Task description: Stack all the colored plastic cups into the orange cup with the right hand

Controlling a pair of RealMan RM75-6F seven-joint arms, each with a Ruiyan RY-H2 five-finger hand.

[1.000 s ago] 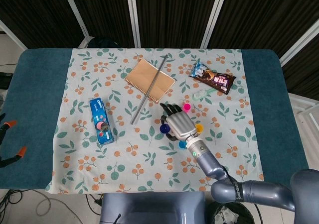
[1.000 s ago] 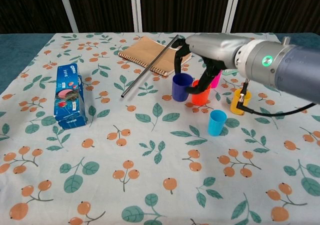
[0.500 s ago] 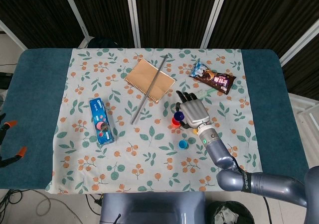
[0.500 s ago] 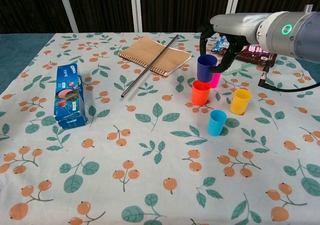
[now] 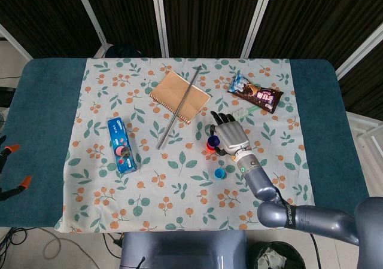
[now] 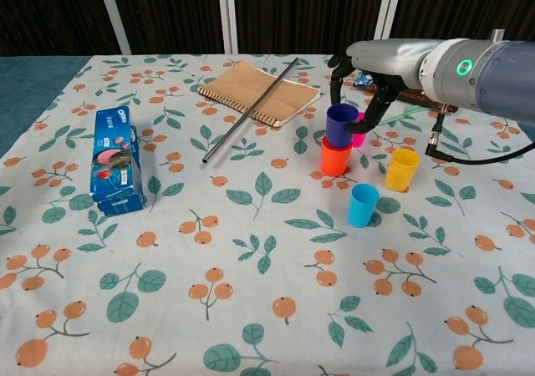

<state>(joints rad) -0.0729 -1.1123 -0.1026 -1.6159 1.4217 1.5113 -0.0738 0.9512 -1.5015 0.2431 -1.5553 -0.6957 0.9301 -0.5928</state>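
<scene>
The counter (image 6: 50, 326) is wearing a leaf-and-berry cloth. The notebook (image 6: 259, 92) is lying toward the far edge with a metal rod (image 6: 242, 117) crossing it. The cookie box (image 6: 115, 160) is lying near the left edge. The right hand (image 6: 364, 88) is clamping its fingers around the dark blue cup (image 6: 340, 125), which is sitting partly inside the orange cup (image 6: 335, 157) right of the counter's middle. The pink cup (image 6: 359, 134) is standing just behind them, the yellow cup (image 6: 401, 169) to the right, the light blue cup (image 6: 363, 205) nearer the front edge. The left hand is showing only at the left edge of the head view.
</scene>
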